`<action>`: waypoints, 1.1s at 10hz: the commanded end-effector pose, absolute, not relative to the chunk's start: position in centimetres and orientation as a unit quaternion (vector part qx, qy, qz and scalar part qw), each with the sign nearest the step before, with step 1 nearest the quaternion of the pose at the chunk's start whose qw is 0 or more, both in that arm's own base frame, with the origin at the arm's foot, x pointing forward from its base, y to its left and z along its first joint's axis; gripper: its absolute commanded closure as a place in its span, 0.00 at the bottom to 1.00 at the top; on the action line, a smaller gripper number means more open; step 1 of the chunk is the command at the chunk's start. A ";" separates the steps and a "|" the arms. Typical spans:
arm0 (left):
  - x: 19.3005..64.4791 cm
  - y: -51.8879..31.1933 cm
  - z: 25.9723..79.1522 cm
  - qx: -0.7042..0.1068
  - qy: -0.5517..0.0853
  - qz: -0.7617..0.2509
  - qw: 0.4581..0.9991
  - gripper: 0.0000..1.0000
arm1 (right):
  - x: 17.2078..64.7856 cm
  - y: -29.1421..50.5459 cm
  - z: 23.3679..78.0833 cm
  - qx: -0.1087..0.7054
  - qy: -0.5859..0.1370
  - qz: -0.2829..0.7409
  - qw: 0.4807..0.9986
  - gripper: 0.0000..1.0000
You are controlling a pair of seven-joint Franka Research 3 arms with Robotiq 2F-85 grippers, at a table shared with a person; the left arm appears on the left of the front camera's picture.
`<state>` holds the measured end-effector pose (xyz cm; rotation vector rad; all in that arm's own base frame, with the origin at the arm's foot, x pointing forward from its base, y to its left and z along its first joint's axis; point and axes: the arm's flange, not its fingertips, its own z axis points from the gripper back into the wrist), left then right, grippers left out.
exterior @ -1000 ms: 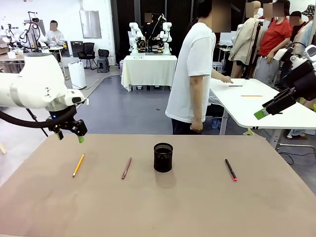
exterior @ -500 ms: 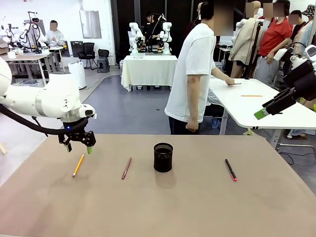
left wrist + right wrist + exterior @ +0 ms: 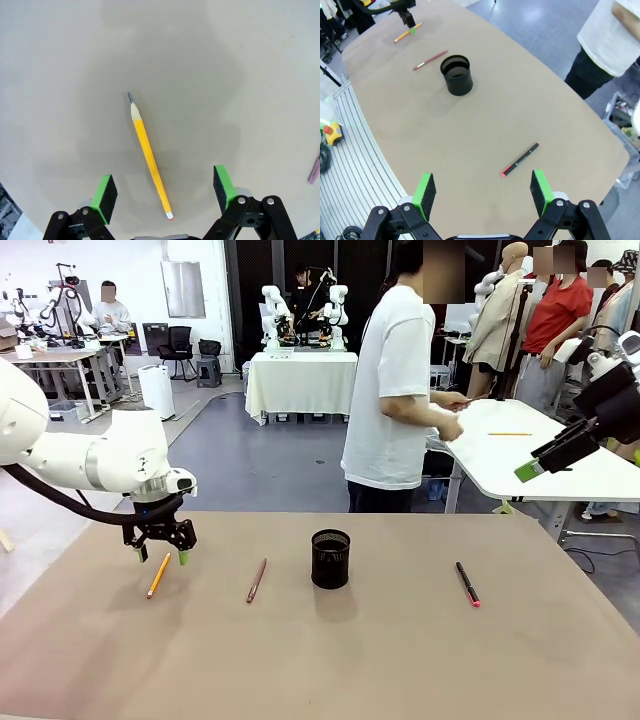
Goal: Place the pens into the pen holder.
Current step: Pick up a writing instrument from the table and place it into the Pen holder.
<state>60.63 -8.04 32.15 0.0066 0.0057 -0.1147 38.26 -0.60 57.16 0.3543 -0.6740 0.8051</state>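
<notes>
The yellow-orange pencil [image 3: 158,576] lies at the left of the brown table. My left gripper [image 3: 162,556] hovers open just above its far end. In the left wrist view the pencil [image 3: 148,157] lies between the green pads [image 3: 106,192] of the left gripper [image 3: 165,186], untouched. A dark reddish-brown pen [image 3: 257,580] lies left of the black mesh pen holder [image 3: 330,559], which stands upright at mid-table. A black pen with a red end [image 3: 467,583] lies to the right. My right gripper [image 3: 540,462] hangs open high off the table's right side. Its wrist view looks down past the right gripper [image 3: 483,187] on the black pen [image 3: 520,160] and the pen holder [image 3: 457,75].
A person in a white shirt [image 3: 400,390] stands beyond the far edge, hands at a white side table [image 3: 520,450] to the right. The brown table [image 3: 380,660] has free room at the front.
My left arm has swung right and down, from the table's left edge to just over the pencil. The person has turned toward the white table. The right arm has stayed still.
</notes>
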 end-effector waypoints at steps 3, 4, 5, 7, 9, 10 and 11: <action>61.2 -7.3 31.4 -0.004 0.004 -0.025 1.000 0.00 | 38.4 -0.6 57.2 0.180 -0.327 0.384 0.845 0.00; 61.3 -7.2 31.3 -0.001 -0.003 -0.018 1.000 0.19 | 38.4 -0.6 57.2 0.180 -0.327 0.384 0.845 0.00; 61.3 -7.0 31.3 0.000 -0.001 -0.017 1.000 0.39 | 38.4 -0.6 57.2 0.180 -0.327 0.384 0.845 0.00; 61.5 -7.1 31.1 0.001 -0.002 -0.014 1.000 0.77 | 38.4 -0.6 57.2 0.180 -0.327 0.384 0.845 0.00; 61.5 -6.9 31.0 0.004 -0.007 -0.012 1.000 1.00 | 38.4 -0.6 57.2 0.180 -0.327 0.384 0.845 0.00; 61.5 -7.0 30.9 0.004 -0.006 -0.011 1.000 1.00 | 38.4 -0.6 57.2 0.180 -0.327 0.384 0.845 0.00; 61.5 -7.0 30.9 0.005 -0.006 -0.009 1.000 1.00 | 38.4 -0.6 57.2 0.180 -0.327 0.384 0.845 0.00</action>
